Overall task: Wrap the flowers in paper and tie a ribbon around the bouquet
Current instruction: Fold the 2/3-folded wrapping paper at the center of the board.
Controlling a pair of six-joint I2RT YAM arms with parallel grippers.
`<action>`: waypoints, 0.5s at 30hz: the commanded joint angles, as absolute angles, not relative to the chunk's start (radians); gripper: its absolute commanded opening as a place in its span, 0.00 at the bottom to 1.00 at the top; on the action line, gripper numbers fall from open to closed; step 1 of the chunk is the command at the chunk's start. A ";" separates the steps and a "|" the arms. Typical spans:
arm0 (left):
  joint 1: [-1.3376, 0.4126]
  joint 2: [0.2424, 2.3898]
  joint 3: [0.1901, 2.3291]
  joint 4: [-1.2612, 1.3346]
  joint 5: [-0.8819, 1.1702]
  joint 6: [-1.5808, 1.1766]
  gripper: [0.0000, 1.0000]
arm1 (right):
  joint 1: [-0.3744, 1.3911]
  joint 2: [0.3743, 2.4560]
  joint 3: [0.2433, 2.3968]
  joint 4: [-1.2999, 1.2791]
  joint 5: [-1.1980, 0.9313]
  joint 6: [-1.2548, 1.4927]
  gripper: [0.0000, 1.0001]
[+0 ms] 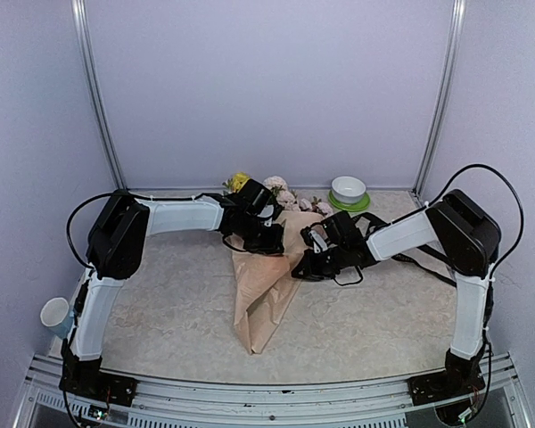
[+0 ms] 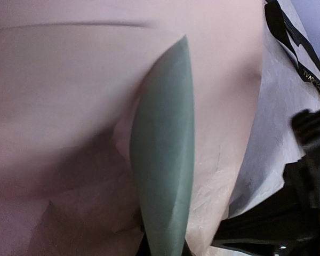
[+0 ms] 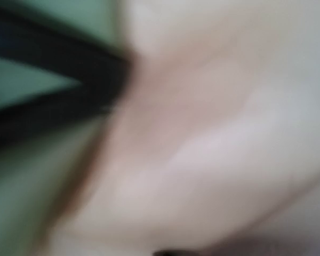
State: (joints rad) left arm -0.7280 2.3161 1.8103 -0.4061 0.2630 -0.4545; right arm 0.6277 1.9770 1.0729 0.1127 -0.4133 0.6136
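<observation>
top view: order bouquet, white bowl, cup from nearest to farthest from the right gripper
1. bouquet, directly at the right gripper, mid-table
2. white bowl, behind it, by the back wall
3. cup, far left, near edge

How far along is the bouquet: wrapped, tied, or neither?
Neither yet, still being wrapped: the flowers sit in a peach paper cone on the table, a green strip showing. In hand: the left arm and right arm meet at its neck, black ribbon beside the paper. Left: no finished tie is visible.
</observation>
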 commanded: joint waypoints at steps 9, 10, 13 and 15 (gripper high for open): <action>-0.803 2.293 1.939 -0.490 0.215 -0.400 0.00 | 0.618 2.071 1.122 0.104 -0.492 0.655 0.01; -0.799 2.306 1.944 -0.493 0.219 -0.407 0.00 | 0.618 2.062 1.108 0.123 -0.497 0.665 0.01; -0.794 2.352 1.966 -0.497 0.240 -0.415 0.00 | 0.618 2.020 1.092 0.145 -0.488 0.678 0.01; -0.789 2.389 1.992 -0.517 0.241 -0.419 0.00 | 0.618 1.989 1.086 0.132 -0.465 0.675 0.00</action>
State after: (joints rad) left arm -0.7975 2.3222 1.9343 -0.4866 0.2214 -0.4171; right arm 0.6239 2.0457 1.1126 0.1341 -0.4843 0.6571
